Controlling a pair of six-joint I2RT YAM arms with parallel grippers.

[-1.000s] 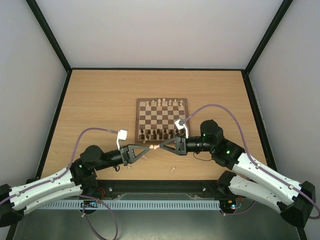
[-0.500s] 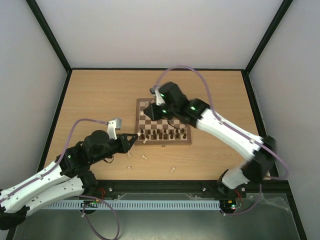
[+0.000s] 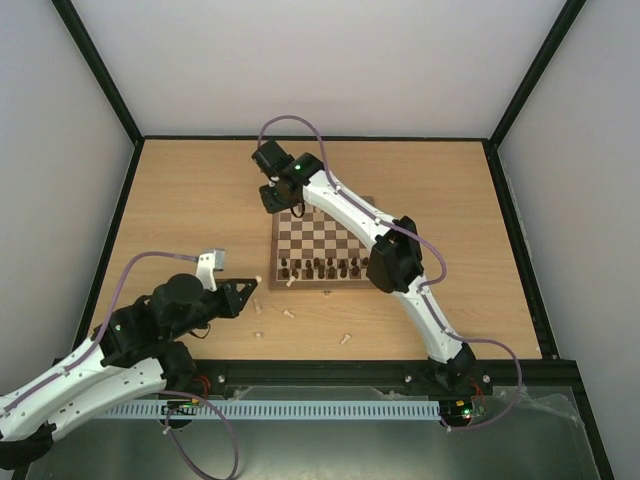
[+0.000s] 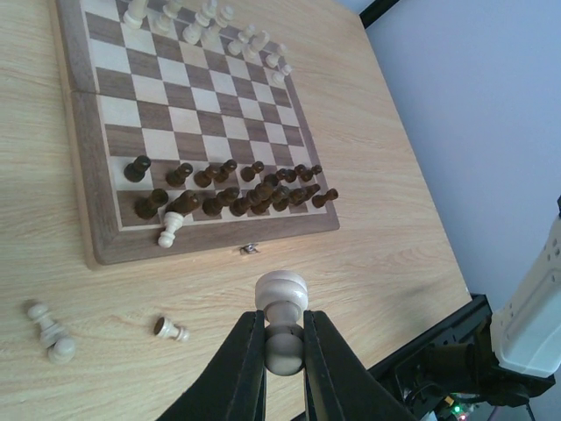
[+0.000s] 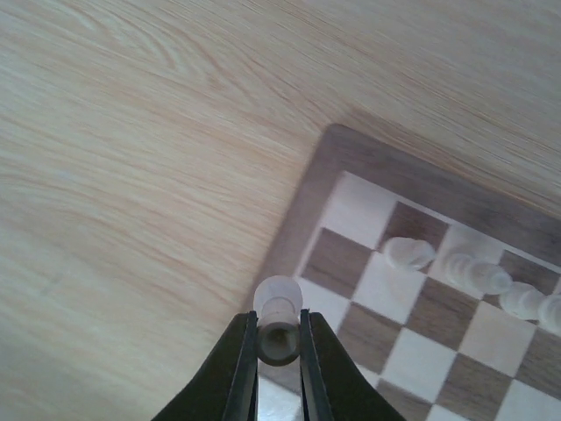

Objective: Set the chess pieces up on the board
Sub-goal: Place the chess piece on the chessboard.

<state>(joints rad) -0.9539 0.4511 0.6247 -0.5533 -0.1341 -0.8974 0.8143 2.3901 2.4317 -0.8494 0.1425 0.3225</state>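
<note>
Several pale pieces (image 3: 289, 313) loose on table (image 3: 200, 200), dark pieces (image 3: 320, 267) lining board (image 3: 325, 235)

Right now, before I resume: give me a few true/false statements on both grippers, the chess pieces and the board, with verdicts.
1. The left gripper and the right gripper are each shut on a pale cream wooden chess piece. True.
2. The right gripper hangs over the dark brown chess pieces. False: it is at the far left corner of the brown-and-cream checkered wooden board.
3. The dark brown chess pieces stand in two rows along the board's near edge. True.
4. Every pale piece is on the board. False: several loose pale pieces lie on the light wooden table.
</note>
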